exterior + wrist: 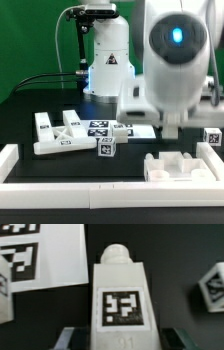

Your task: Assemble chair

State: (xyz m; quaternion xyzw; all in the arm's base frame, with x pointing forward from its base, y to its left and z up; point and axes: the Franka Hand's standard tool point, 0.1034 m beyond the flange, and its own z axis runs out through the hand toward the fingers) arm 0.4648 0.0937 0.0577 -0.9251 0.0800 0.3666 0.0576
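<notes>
the gripper (120, 336) straddles the chair's tagged white bar (120, 297) held just above the black table (175, 258), one jaw each side; a small tagged cube (212, 286) lies beside.

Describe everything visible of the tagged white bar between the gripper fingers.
The white bar looks like matte plastic, blocky, with a rounded peg at one end and one black-and-white square tag on its upper face. It is held just above the dark table, between the gripper's fingers.
</notes>
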